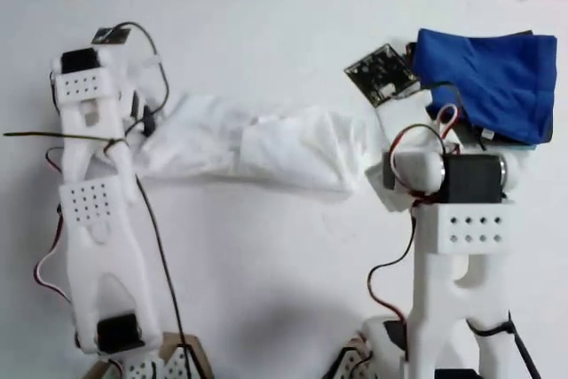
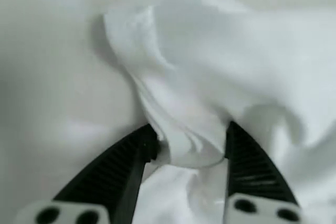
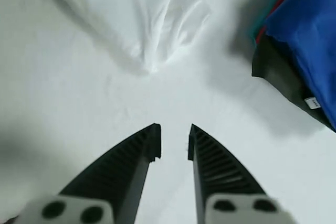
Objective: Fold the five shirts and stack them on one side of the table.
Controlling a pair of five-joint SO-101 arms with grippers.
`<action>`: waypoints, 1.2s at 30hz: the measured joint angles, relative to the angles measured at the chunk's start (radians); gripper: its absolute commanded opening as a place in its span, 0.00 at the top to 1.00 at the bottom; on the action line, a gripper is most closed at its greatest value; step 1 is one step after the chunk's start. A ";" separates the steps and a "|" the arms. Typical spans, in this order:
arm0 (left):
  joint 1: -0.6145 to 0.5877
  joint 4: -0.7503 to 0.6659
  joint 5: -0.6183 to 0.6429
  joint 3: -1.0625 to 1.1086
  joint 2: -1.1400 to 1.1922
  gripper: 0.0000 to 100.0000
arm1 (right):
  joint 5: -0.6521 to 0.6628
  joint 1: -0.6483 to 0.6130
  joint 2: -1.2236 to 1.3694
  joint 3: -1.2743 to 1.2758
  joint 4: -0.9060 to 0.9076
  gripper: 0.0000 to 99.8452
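Left wrist view — left hand point(image 2: 191, 136) pinches soft, crumpled white shirt point(image 2: 226, 66).

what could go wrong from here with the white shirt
1. The left gripper pinches only a bunched fold of the white shirt; the cloth may slip out or crumple when pulled.
2. The right gripper is open over bare table, short of the shirt, so a one-sided pull could drag it askew.
3. The blue shirt lies close to that gripper; a swing might knock it.
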 measured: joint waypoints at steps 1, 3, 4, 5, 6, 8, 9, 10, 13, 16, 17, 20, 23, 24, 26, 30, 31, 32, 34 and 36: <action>0.003 0.002 -0.002 0.000 0.000 0.98 | 0.000 0.000 0.000 0.025 -0.012 0.91; -0.003 0.008 -0.003 0.000 0.000 0.98 | 0.000 -0.002 0.000 0.080 -0.048 0.92; -0.011 0.011 -0.015 0.002 0.002 0.98 | 0.000 -0.002 0.000 0.109 -0.069 0.94; -0.028 0.011 -0.034 0.005 0.002 0.97 | 0.000 0.000 0.000 0.138 -0.095 0.95; -0.048 0.011 -0.055 0.006 0.003 0.98 | 0.000 0.000 0.000 0.170 -0.123 0.96; -0.101 0.014 -0.094 0.006 0.003 0.97 | 0.000 0.000 0.000 0.249 -0.187 0.97; -0.132 0.017 -0.112 0.006 0.005 0.97 | 0.000 -0.002 0.000 0.288 -0.221 0.97; -0.166 0.017 -0.133 0.006 0.005 0.97 | 0.000 -0.002 0.000 0.330 -0.255 0.97; -0.267 0.017 -0.195 0.009 -0.014 0.97 | 0.000 0.000 0.000 0.443 -0.353 0.97; -0.368 0.017 -0.252 0.023 -0.048 0.97 | -0.006 -0.002 0.000 0.532 -0.439 0.97; -0.400 0.017 -0.270 0.025 -0.057 0.97 | -0.025 -0.002 0.000 0.559 -0.470 0.97; -0.497 0.018 -0.322 0.026 -0.083 0.97 | -0.087 -0.002 0.000 0.634 -0.582 0.97; -0.566 0.020 -0.359 0.028 -0.123 0.97 | -0.160 -0.002 0.000 0.732 -0.729 0.98; -0.582 0.020 -0.364 0.028 -0.143 0.97 | -0.183 -0.002 0.000 0.770 -0.783 0.98; -0.597 0.021 -0.370 0.041 -0.180 0.97 | -0.224 -0.002 0.000 0.850 -0.890 0.98; -0.582 0.021 -0.370 0.189 -0.295 0.97 | -0.299 -0.002 0.000 1.003 -1.108 0.97; -0.568 0.021 -0.370 0.245 -0.339 0.97 | -0.315 -0.002 0.000 1.039 -1.157 0.97; -0.549 0.021 -0.370 0.310 -0.388 0.97 | -0.322 -0.002 0.000 1.071 -1.200 0.97; -0.497 0.021 -0.368 0.445 -0.497 0.97 | -0.325 -0.002 0.000 1.094 -1.244 0.97; -0.433 0.021 -0.345 0.574 -0.605 0.97 | -0.327 -0.002 -0.002 1.099 -1.263 0.97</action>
